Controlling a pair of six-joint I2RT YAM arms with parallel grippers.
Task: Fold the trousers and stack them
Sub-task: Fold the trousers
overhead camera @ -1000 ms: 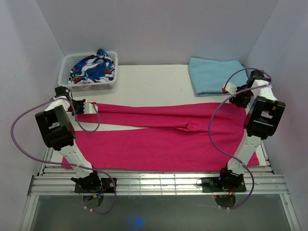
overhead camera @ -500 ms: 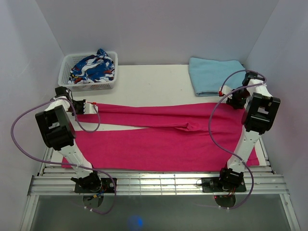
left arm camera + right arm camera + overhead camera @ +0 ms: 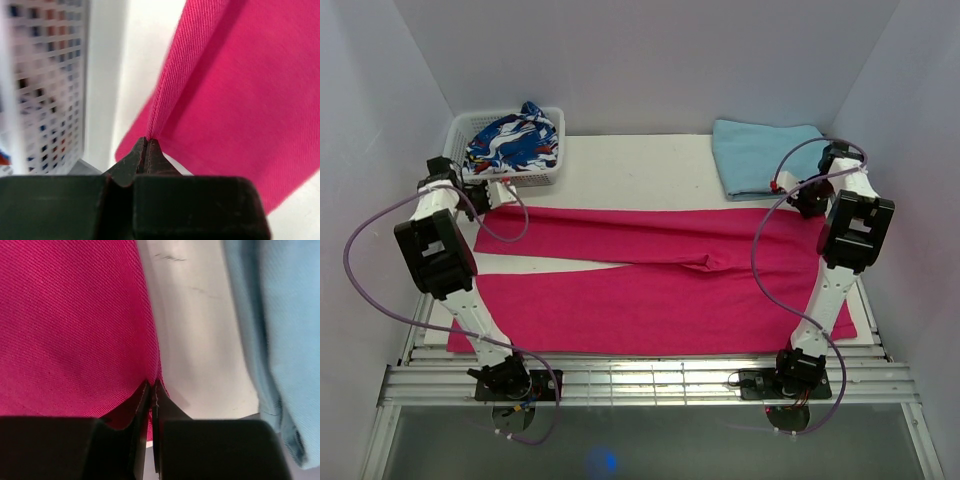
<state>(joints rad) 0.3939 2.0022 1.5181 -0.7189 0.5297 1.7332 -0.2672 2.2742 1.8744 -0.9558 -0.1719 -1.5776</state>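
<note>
The magenta trousers (image 3: 650,290) lie spread across the white table (image 3: 640,170), legs pointing left and waist at the right. My left gripper (image 3: 498,194) is at the end of the far leg, just in front of the basket. In the left wrist view it (image 3: 147,142) is shut on the hem of the trousers (image 3: 240,90). My right gripper (image 3: 792,198) is at the far waist corner. In the right wrist view it (image 3: 152,386) is shut on the edge of the trousers (image 3: 70,325).
A white basket (image 3: 505,178) holding a blue-white-red patterned garment (image 3: 515,140) stands at the back left, close to my left gripper. A folded light blue cloth (image 3: 760,155) lies at the back right, beside the right gripper (image 3: 280,340). Walls enclose both sides.
My right gripper has shut on the waist corner. My left gripper has carried the far leg's end back toward the basket, and that leg now lies straighter.
</note>
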